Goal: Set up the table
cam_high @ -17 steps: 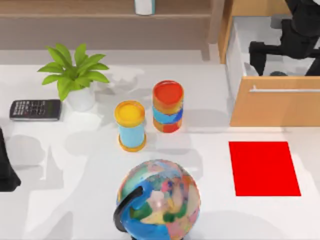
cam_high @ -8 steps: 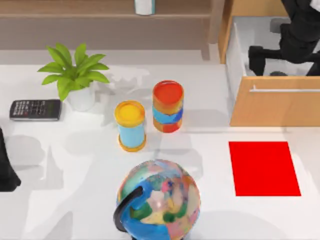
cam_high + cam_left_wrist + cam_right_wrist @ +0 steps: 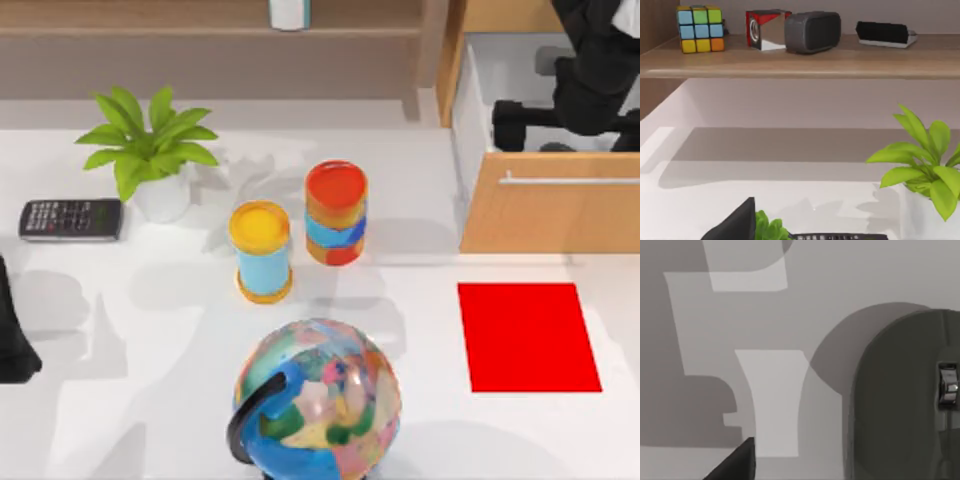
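It looked like an office or study desk. On the white table (image 3: 150,400), a calculator (image 3: 71,219) lay just beside a potted plant (image 3: 148,150), a globe (image 3: 318,400) stood well apart from it, and a shelf (image 3: 800,62) behind the plant held a puzzle cube (image 3: 700,28) and speaker (image 3: 812,31).

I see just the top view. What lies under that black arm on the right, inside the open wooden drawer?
Observer: The right gripper hangs over a dark computer mouse, shown by the right wrist view. The left arm sits parked at the left edge of the table.
Operator: What's on the back shelf?
Observer: A coloured puzzle cube, by the left wrist view.
Operator: Anything beside it?
Observer: A red and silver box, then a dark speaker.
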Available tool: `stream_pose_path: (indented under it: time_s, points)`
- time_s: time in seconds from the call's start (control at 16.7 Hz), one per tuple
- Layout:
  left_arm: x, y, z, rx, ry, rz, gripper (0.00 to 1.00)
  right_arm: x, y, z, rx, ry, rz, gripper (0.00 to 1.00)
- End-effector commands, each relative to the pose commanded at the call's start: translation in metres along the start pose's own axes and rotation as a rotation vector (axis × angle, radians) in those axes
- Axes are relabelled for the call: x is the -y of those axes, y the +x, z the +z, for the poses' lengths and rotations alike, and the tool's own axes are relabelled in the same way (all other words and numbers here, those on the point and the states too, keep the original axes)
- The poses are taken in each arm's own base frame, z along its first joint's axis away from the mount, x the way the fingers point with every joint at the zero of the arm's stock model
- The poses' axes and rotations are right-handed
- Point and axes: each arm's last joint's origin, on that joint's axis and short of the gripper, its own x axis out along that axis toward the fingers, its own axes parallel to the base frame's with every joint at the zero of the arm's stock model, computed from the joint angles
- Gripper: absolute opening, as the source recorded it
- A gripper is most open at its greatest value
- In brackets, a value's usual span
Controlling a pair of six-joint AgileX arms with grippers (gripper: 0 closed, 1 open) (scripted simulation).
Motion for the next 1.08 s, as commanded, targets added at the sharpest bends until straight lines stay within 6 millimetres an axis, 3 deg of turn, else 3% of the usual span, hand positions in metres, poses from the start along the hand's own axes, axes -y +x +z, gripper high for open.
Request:
stream_pose_path:
  time_s: [0.06, 0.84, 1.08]
  points:
    - [0.0, 0.0, 0.0, 0.0, 0.0, 0.0, 1.0, 0.0, 0.0, 0.0, 0.0, 0.0, 0.0, 1.0]
    - [0.0, 0.0, 0.0, 0.0, 0.0, 0.0, 1.0, 0.0, 0.0, 0.0, 0.0, 0.0, 0.0, 0.02]
    - [0.0, 0.0, 0.0, 0.0, 0.0, 0.0, 1.0, 0.0, 0.0, 0.0, 0.0, 0.0, 0.0, 0.0]
